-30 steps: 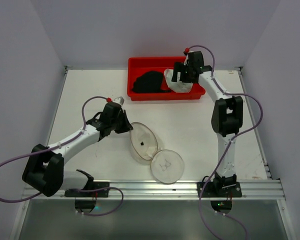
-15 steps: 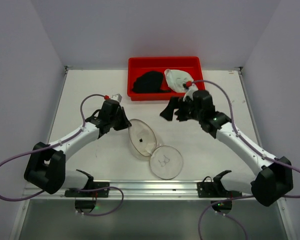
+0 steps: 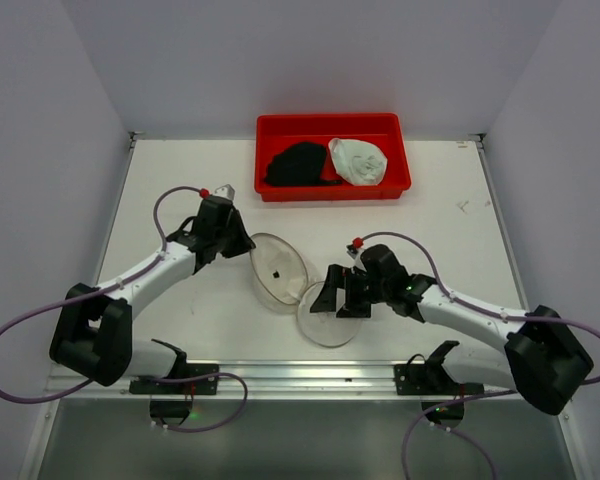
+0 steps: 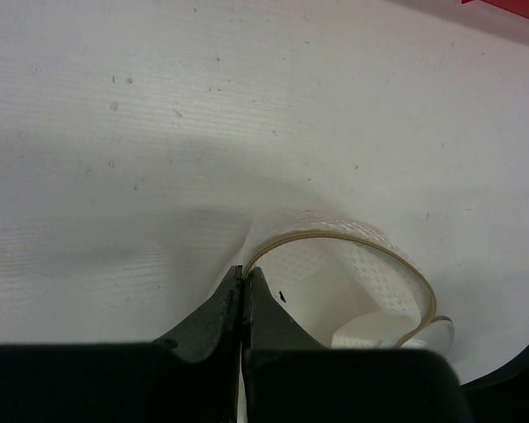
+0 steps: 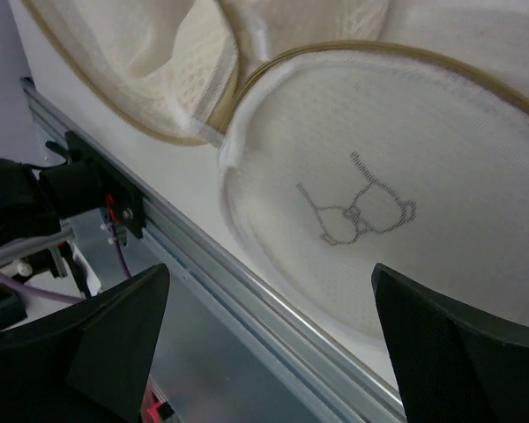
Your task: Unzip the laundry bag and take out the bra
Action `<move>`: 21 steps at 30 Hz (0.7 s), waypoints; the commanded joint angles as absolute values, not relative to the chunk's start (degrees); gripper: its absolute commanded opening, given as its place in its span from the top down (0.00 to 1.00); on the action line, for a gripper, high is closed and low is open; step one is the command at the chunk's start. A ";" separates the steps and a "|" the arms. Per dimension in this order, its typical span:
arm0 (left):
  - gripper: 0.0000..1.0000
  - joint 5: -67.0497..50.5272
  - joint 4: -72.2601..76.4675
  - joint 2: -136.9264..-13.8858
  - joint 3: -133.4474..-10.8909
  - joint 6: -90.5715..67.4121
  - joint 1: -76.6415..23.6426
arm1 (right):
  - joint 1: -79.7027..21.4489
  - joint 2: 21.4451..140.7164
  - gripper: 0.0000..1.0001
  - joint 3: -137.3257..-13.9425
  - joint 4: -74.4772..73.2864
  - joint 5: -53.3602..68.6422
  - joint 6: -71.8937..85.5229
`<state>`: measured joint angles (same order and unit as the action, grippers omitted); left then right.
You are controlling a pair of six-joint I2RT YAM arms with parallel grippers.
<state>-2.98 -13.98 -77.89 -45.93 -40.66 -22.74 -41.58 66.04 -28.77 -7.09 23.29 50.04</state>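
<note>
White tabletop underlies the work. The left gripper, clamped shut on the rim of the laundry bag, should hold that half steady. The right gripper, jaws spread wide and empty, hangs just over the near half. Well beyond both, the bra lies in the red tray.

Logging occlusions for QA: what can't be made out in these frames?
Top view: right gripper covers part of the laundry bag; bra straps too small.
Left wrist: the left gripper hides how much rim it pinches.
Right wrist: laundry bag cut off by top and right edges.
</note>
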 commanded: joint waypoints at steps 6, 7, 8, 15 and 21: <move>1.00 -2.46 -14.24 -74.19 -42.37 -39.55 -21.45 | -33.15 79.53 0.01 -32.95 2.55 21.37 53.18; 1.00 -2.72 -14.41 -73.57 -41.23 -39.46 -21.45 | -32.53 80.24 0.01 -34.53 2.03 20.14 51.69; 1.00 -3.25 -14.59 -72.96 -40.70 -39.38 -21.45 | -32.08 81.46 0.01 -35.58 1.50 18.91 50.90; 0.97 -12.01 -12.66 -69.43 -36.30 -40.16 -21.45 | -29.88 89.81 0.01 -47.27 -2.46 12.75 42.81; 0.97 -17.05 -7.12 -71.19 -32.88 -43.41 -21.71 | -29.88 88.78 0.01 -51.51 -7.89 6.17 38.14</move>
